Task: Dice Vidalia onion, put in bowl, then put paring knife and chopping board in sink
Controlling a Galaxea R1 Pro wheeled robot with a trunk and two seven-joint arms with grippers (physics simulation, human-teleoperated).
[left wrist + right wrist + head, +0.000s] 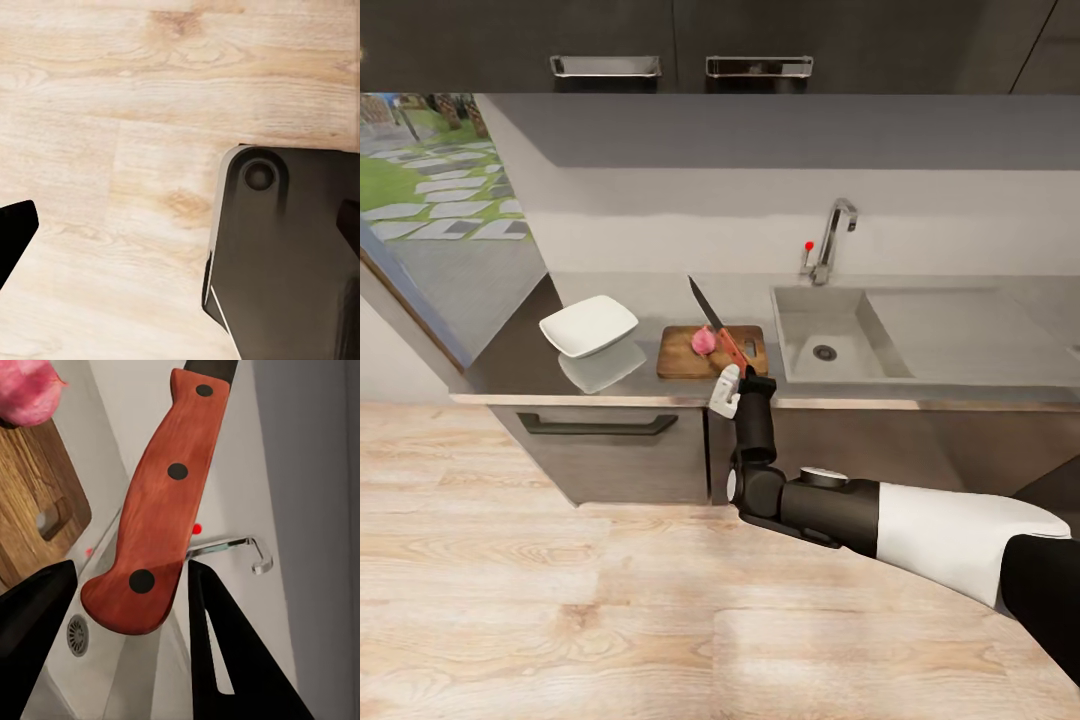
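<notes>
The paring knife (160, 502) is gripped by its handle in the right tool (738, 376), blade raised above the Vidalia onion (703, 341), which is laid on the chopping board (682, 357) on the countertop (510, 365), presumably for dicing. The sink (800, 322) is alongside.

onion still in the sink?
No, the Vidalia onion sits on the chopping board, left of the sink.
</notes>
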